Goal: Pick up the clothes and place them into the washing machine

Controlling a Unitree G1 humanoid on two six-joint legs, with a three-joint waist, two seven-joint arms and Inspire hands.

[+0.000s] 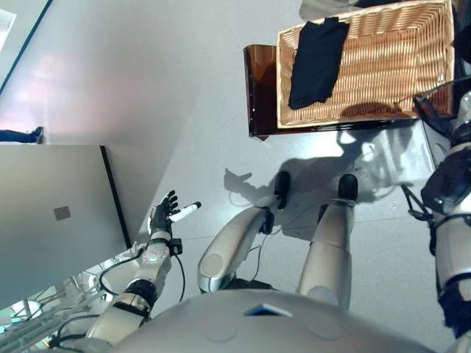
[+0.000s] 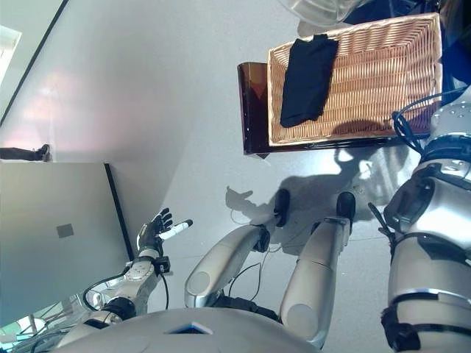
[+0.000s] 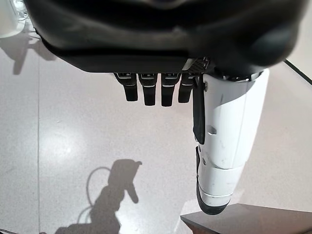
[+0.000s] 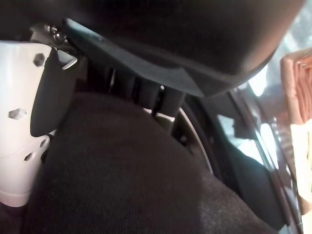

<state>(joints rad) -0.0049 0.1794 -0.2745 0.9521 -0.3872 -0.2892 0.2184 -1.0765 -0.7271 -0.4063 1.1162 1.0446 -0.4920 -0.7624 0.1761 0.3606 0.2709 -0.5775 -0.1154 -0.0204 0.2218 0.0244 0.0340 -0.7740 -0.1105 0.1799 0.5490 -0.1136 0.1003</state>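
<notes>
Carrying step, by the look of it: right hand [image 4: 146,92] curled round dark knitted cloth [image 4: 122,170]. Left hand [image 1: 165,215] open, empty, lower left. Another black garment [image 1: 318,60] draped over woven wicker basket [image 1: 397,51], upper right. Next, probably letting the cloth go.

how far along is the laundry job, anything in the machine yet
Nothing shows as loaded; no washing machine drum is clearly in view. In hand: the right hand is against dark cloth in its wrist view, though whether it grips it cannot be told. The left hand hangs open and empty. Left: one dark garment lies draped over the wicker basket rim.
</notes>
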